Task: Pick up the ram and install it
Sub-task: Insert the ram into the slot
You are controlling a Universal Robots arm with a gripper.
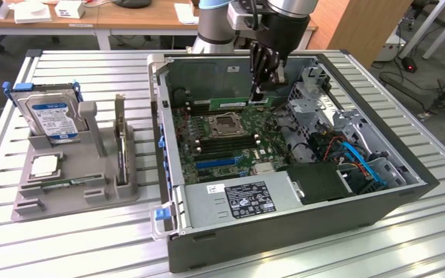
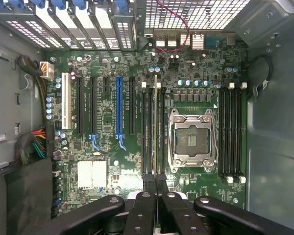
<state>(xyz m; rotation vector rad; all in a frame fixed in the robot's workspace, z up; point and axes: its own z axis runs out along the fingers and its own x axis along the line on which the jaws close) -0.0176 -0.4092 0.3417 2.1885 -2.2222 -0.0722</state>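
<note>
So the jaws are down inside the open case (image 1: 284, 243) and clamped narrow on the ram (image 1: 229, 103), gripping it at one end so the rest of the stick pokes out sideways from them. From the wrist cam the ram (image 2: 156, 127) is edge-on, running straight out from between the fingers (image 2: 147, 205), lined up with the black memory slots (image 2: 147, 129) just beside the socket (image 2: 192, 138). Can't tell if it's actually seated in a slot or just sitting over one.

The case holds the motherboard (image 2: 103, 147) directly under the jaws. The empty-looking socket (image 1: 224, 125) is close by, the power supply (image 1: 234, 201) sits well away from the jaws at the other end, and blue cables (image 1: 365, 165) are off to one side.

Well apart from the jaws, outside the case, a grey holder (image 1: 106, 197) sits on the counter (image 1: 68, 243). It has a hard drive (image 1: 51, 119) standing upright, a card (image 1: 120, 136) on edge and a silver chip (image 1: 44, 167) lying in a square pocket.
</note>
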